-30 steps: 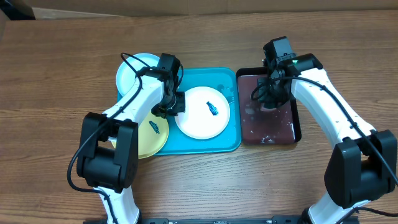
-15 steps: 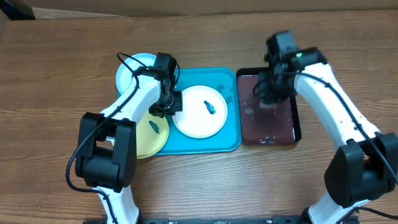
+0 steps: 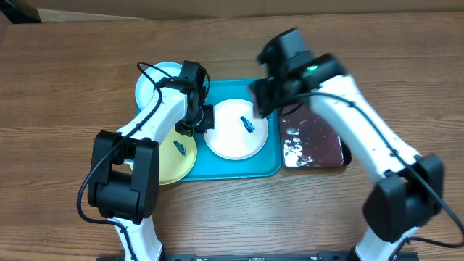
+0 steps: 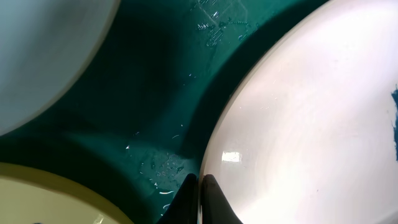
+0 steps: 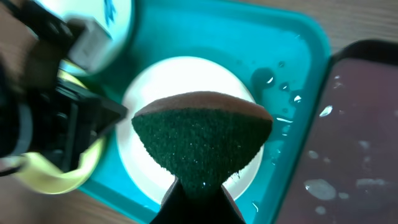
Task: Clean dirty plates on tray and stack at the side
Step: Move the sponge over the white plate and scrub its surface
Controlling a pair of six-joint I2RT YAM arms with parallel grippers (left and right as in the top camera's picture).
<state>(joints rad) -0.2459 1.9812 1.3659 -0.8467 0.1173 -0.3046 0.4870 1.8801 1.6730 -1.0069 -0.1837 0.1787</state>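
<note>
Step in hand: by my reading, scrubbing the white plate (image 3: 233, 134), the first of three to clean.
Left gripper (image 4: 199, 184): jaws clenched on the white plate's left rim, low in the left wrist view, pinning it to the tray.
Right gripper (image 5: 197, 198): jaws grasping a sponge (image 5: 202, 140), dark scouring face up, hanging above the plate at the centre of the right wrist view.
Tray (image 3: 270, 165): the turquoise one, at the middle of the overhead frame, with water drops on its floor.
Smear (image 3: 248, 125): a small dark mark right of the plate's centre, not yet wiped.
Other plates: pale blue plate (image 3: 154, 83) at the tray's upper left, yellow-green plate (image 3: 172, 161) at its lower left, partly under the left arm.
Black tray (image 3: 313, 145): just right of the turquoise tray, holding dark liquid.
Doing it well: lower the sponge flat onto the smear and rub in short circles, pressing lightly so the pinned rim does not lever up.
Caution: scrub away from the left fingers, since the sponge is wide and the two grippers are near each other.
</note>
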